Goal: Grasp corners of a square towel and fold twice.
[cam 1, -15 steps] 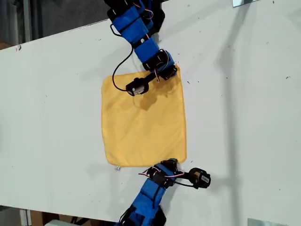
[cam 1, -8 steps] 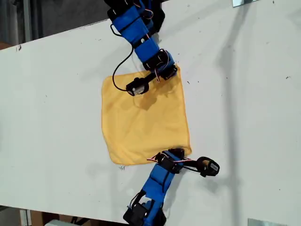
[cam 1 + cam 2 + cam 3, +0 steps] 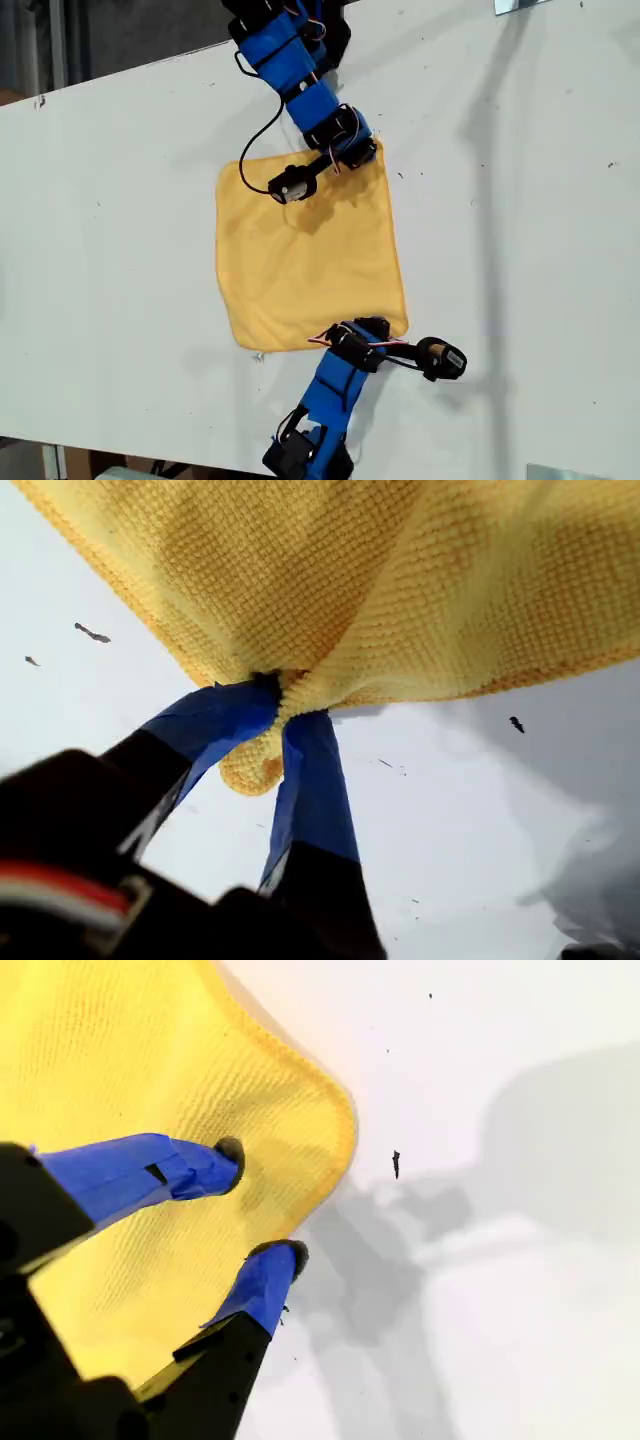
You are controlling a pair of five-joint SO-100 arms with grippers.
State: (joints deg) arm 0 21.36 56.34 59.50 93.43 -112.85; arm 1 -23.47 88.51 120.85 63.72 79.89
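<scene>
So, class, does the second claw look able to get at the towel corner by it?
Probably yes: my second claw hangs open over the square towel, right by its corner, and nothing lies between them.

My first gripper pinches a corner of the square towel between blue-taped fingers. The white table lies beneath.

a white table with small dark specks carries the yellow-orange square towel, spread flat.
</scene>
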